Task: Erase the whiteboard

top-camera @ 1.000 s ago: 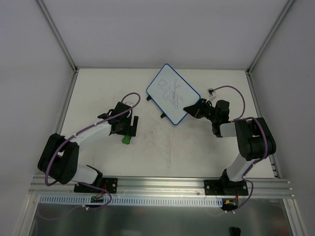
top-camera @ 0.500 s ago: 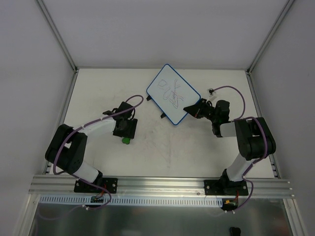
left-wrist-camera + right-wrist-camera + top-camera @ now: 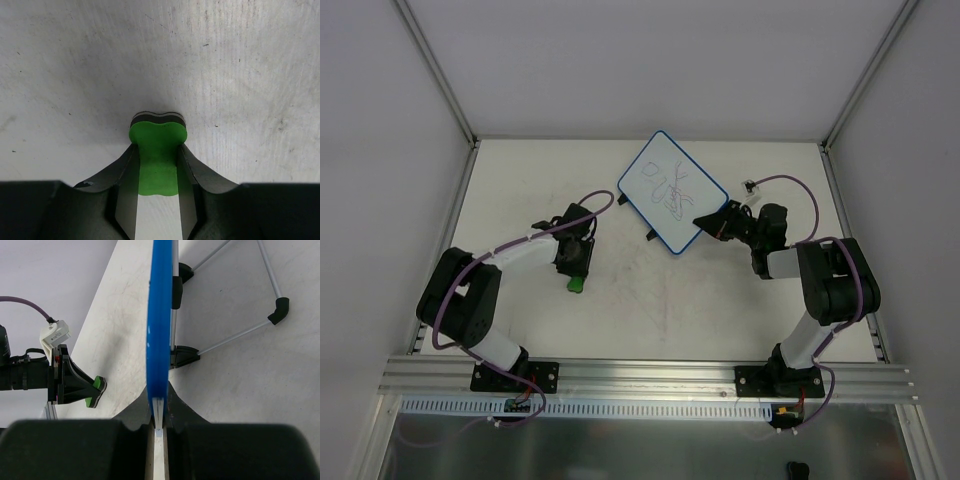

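1. The small rectangular whiteboard with a thin blue rounded-corner frame (image 3: 671,191) sits at the far middle of the pale, scuffed table (image 3: 660,310). It is turned cornerwise, with its white face towards the overhead camera.
2. Dark looping scribbles (image 3: 668,184) cover the middle of its face.
3. Two small black feet of a stand show at the board's long edge that faces the left arm. The right wrist view shows them beside the blue frame (image 3: 184,356).
4. The right gripper (image 3: 705,222) has its two black fingers (image 3: 176,405) closed around the board's corner nearest the right arm. In its own camera the board appears edge-on as a blue strip (image 3: 159,315) running straight out from between the fingers. The board is propped up on a thin metal stand, not lying flat on the table.
5. The left gripper (image 3: 576,272) is well apart from the board, over the table's left half, pointing down.
6. Its fingers (image 3: 125,175) pinch the small green bone-shaped eraser (image 3: 158,150) by the narrow waist, and the rounded end (backed by a thin black layer) sticks out past the fingertips.
7. From above, the eraser (image 3: 576,283) shows as a green spot just below the left gripper. It looks very near the table surface, though contact cannot be judged.
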Available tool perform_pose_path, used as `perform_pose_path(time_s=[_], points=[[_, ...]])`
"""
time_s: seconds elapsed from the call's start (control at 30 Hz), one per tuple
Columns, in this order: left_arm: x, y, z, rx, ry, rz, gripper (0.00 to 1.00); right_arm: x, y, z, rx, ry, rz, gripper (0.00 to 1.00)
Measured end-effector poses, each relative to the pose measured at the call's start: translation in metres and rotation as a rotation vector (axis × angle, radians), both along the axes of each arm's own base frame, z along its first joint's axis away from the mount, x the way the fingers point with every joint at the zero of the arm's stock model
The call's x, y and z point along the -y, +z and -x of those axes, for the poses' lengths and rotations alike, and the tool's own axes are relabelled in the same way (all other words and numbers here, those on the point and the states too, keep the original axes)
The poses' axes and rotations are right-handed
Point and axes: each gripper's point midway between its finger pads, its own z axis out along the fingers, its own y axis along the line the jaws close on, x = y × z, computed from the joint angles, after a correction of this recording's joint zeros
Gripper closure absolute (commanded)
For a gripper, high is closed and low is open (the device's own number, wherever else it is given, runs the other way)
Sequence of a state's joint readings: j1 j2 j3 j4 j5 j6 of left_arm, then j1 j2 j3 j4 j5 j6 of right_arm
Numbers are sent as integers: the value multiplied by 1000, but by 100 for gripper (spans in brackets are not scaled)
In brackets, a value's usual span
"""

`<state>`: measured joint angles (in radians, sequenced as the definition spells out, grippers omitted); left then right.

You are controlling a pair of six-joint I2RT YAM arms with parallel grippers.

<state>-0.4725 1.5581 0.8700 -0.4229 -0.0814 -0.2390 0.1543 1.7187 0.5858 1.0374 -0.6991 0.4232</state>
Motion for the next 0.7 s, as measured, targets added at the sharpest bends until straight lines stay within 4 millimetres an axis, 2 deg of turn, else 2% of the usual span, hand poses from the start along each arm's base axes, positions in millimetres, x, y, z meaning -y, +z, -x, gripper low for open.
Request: perform_pose_path(time_s=[0.03,0.2,0.33,0.37,0.43,0.53,0.6,0.7], points=[[0,0,0,-1,0,0,82,0,0,0,-2,0,-2,100],[2,7,-2,20,5,15,96,0,0,0,-4,4,-6,100],[20,47,-23,149,-5,123,100,1,-1,0,-3,9,-8,100],[32,69,-37,208,-16,179,100,1,-1,1,-2,10,-9,100],[47,98,-60,281,-22,237,100,1,-1,1,-1,11,-9,100],[78,157,-110,418,-30,363,100,1,-2,2,0,11,-9,100],[97,186,-141,475,-38,441,100,1,-2,3,1,11,-9,100],[116,206,-188,518,-38,514,100,1,-1,3,1,11,-12,100]])
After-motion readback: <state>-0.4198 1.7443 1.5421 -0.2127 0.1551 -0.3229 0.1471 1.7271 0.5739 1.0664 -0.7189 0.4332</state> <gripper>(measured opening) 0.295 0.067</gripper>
